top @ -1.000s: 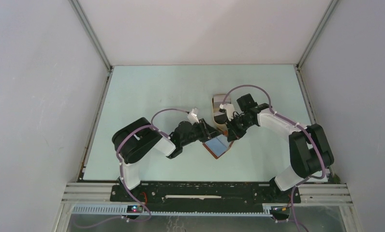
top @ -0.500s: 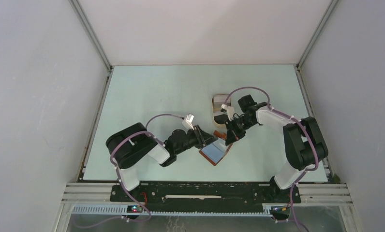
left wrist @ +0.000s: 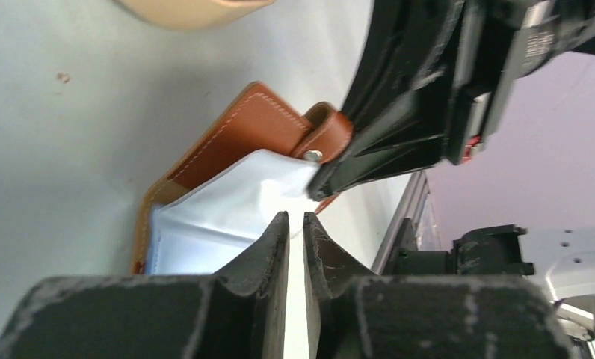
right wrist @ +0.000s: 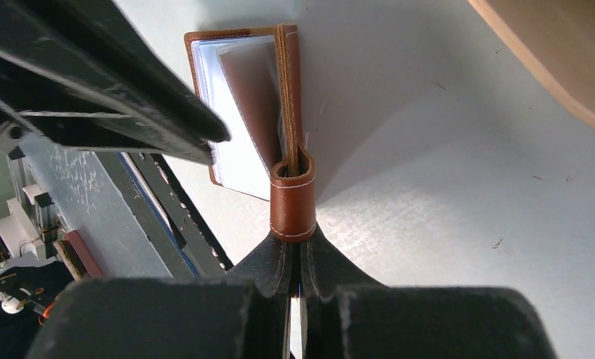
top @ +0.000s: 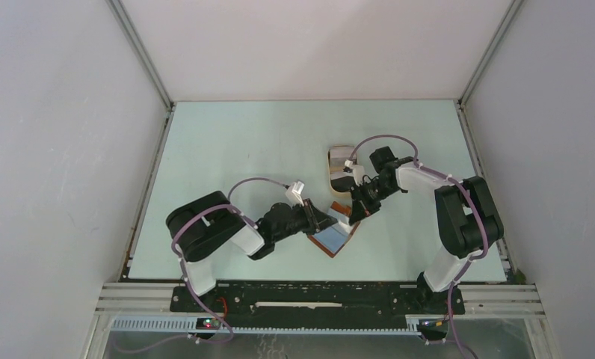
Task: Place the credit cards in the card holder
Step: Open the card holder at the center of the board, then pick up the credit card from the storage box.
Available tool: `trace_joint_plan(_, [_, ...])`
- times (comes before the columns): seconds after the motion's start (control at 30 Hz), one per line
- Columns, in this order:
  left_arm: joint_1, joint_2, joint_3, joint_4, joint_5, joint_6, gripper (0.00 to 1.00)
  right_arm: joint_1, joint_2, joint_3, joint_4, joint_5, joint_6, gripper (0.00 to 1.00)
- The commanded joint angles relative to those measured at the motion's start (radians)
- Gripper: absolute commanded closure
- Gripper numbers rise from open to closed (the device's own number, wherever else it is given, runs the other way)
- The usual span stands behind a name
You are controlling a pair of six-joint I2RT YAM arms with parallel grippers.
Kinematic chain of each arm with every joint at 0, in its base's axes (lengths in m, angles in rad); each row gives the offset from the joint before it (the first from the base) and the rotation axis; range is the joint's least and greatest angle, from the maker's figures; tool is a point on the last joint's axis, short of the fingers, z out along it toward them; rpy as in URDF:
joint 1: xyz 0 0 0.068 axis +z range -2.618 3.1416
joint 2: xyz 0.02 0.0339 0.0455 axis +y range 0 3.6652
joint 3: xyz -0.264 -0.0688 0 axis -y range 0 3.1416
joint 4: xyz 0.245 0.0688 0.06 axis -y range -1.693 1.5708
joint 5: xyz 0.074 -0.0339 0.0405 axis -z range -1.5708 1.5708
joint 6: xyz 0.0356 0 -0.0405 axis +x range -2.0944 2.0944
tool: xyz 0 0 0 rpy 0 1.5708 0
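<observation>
The reddish-brown card holder (top: 333,239) lies open on the table, with pale blue-white sleeves showing inside. My right gripper (top: 352,212) is shut on its snap strap (right wrist: 293,202) and holds that flap up on edge. In the right wrist view the holder (right wrist: 287,67) stretches away from my right gripper (right wrist: 295,239). My left gripper (top: 326,221) is at the holder's open side. In the left wrist view it (left wrist: 295,217) is nearly shut with nothing between its fingers, pointing at the holder (left wrist: 242,127). Credit cards (top: 340,166) lie in the tan tray.
The tan oval tray (top: 332,183) stands just beyond the holder, touching distance from my right gripper; its rim shows in the left wrist view (left wrist: 190,9) and the right wrist view (right wrist: 556,67). Grey walls enclose the table on three sides.
Both grippers and the card holder have shifted a little toward the near edge. The left gripper has closed in on the holder's open side.
</observation>
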Motion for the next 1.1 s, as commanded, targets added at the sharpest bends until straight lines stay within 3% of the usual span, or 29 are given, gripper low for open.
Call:
trace_joint_plan(0.0, [-0.008,0.032,0.071,-0.115,-0.001,0.06,0.84,-0.002,0.001,0.034,-0.012,-0.027,-0.003,0.97])
trace_joint_plan(0.13, [-0.008,0.073,0.105,-0.18,-0.012,0.077,0.83,-0.001,-0.019,0.04,-0.026,-0.034,-0.037,0.86])
trace_joint_plan(0.33, [-0.005,0.082,0.131,-0.261,-0.036,0.113,0.82,-0.009,-0.158,0.044,-0.063,-0.024,-0.167,0.54])
trace_joint_plan(0.63, [-0.005,0.081,0.142,-0.298,-0.041,0.145,0.82,-0.069,-0.36,0.165,-0.123,-0.023,-0.437,0.29])
trace_joint_plan(0.73, [-0.005,0.082,0.145,-0.299,-0.04,0.151,0.82,-0.075,-0.359,0.214,-0.049,-0.034,-0.54,0.02])
trace_joint_plan(0.8, [-0.005,0.081,0.145,-0.299,-0.038,0.152,0.82,-0.07,-0.328,0.222,-0.004,-0.035,-0.698,0.0])
trace_joint_plan(0.87, [-0.005,0.08,0.144,-0.297,-0.037,0.154,0.82,-0.051,-0.268,0.269,0.049,0.04,-0.73,0.0])
trace_joint_plan(1.07, [-0.006,0.076,0.145,-0.297,-0.031,0.175,0.81,-0.076,0.07,0.64,-0.171,0.097,-0.874,0.09])
